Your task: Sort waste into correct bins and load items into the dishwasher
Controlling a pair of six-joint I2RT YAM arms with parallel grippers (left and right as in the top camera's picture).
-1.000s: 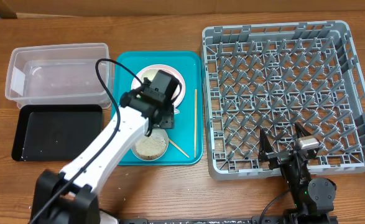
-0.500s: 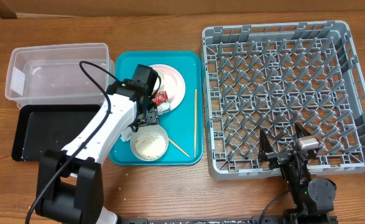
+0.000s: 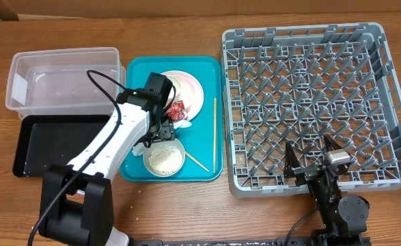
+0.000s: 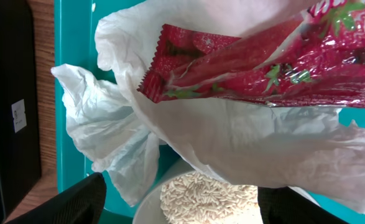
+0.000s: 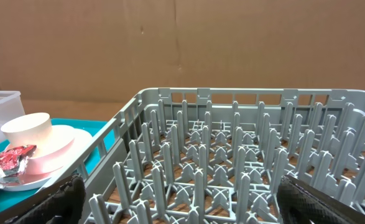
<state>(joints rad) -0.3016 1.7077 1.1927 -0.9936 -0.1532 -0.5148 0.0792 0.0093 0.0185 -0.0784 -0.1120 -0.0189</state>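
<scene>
The left gripper (image 4: pixel 181 188) hangs with jaws spread wide, gripping nothing. Just ahead of it the red wrapper (image 4: pixel 257 68) lies on a white napkin (image 4: pixel 232 143), and a rice bowl (image 4: pixel 146 209) sits just beyond its fingertips. The right gripper (image 5: pixel 179 186) is also wide and empty, with the rack (image 5: pixel 232 162) directly ahead.

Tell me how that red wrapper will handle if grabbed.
The wrapper looks like thin, crinkled film, so it is probably floppy and very light. Its glossy surface may slip in a loose grip. It lies on a crumpled napkin, so a pinch could well lift both together.
</scene>
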